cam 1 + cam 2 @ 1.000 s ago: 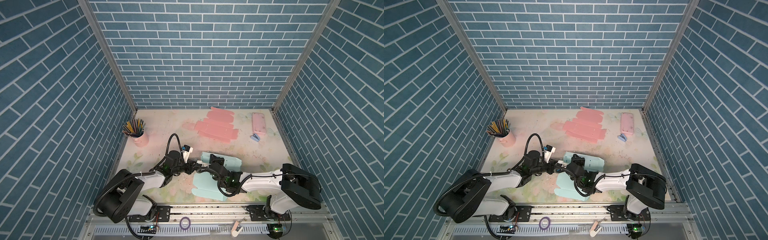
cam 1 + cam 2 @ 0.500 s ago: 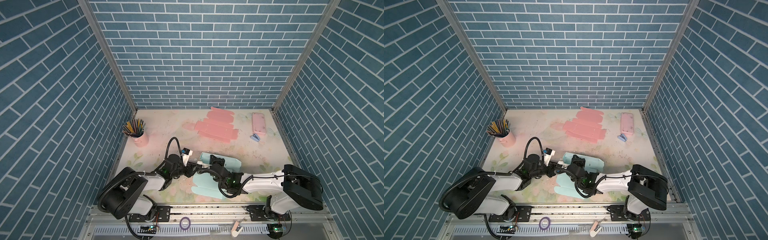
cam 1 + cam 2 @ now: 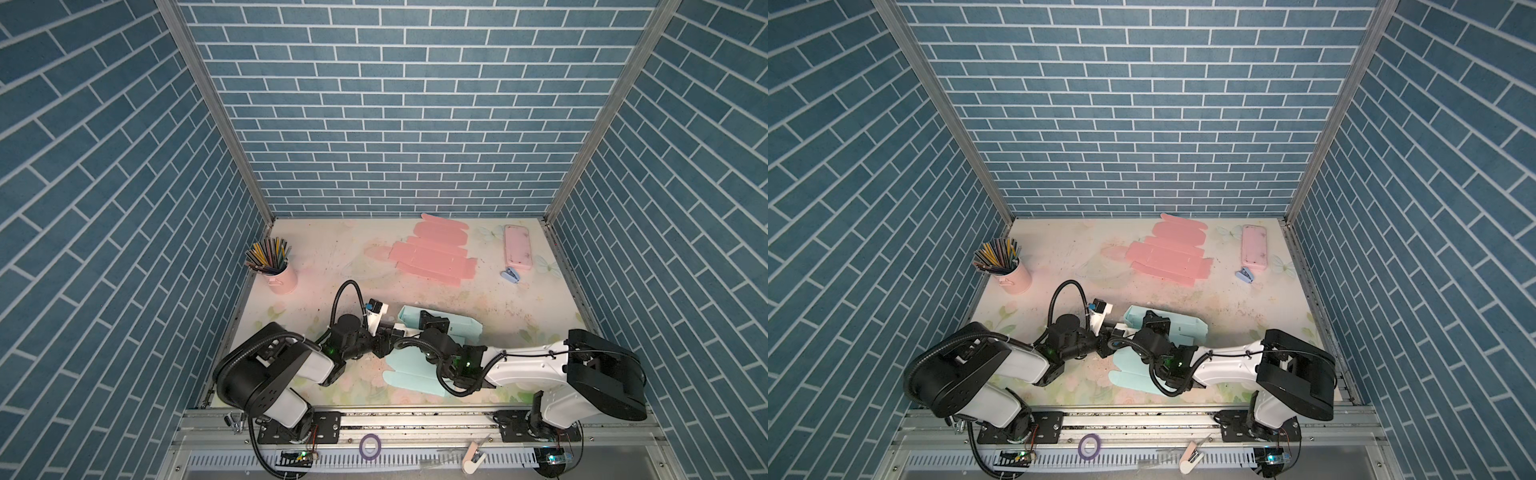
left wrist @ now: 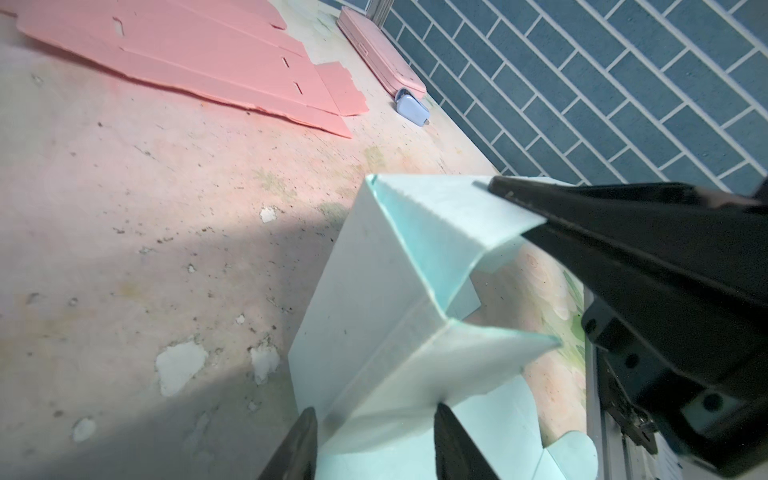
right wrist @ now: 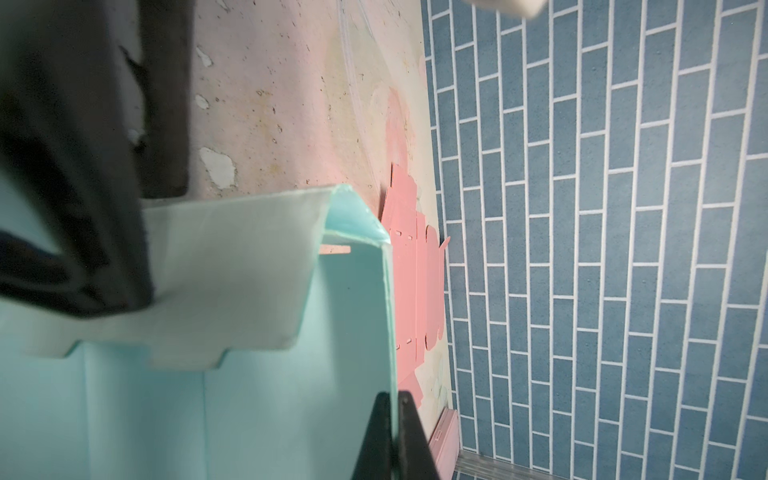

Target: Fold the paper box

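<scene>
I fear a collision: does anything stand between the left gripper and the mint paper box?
Nothing visible does. The left gripper stands open with a folded corner of the mint paper box between its fingers. The right gripper is shut on another wall of the box, to the side, not in between.

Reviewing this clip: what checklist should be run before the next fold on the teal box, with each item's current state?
1. Right hand pinching a teal box wall: ok.
2. Left hand jaws apart, straddling a box corner: ok.
3. Left hand clear of the card: cannot tell.
4. Held wall raised, not flat: ok.
5. Flap tabs seated in slots: not ok, ends free.
6. Pink flat blank apart from the work: ok.
</scene>
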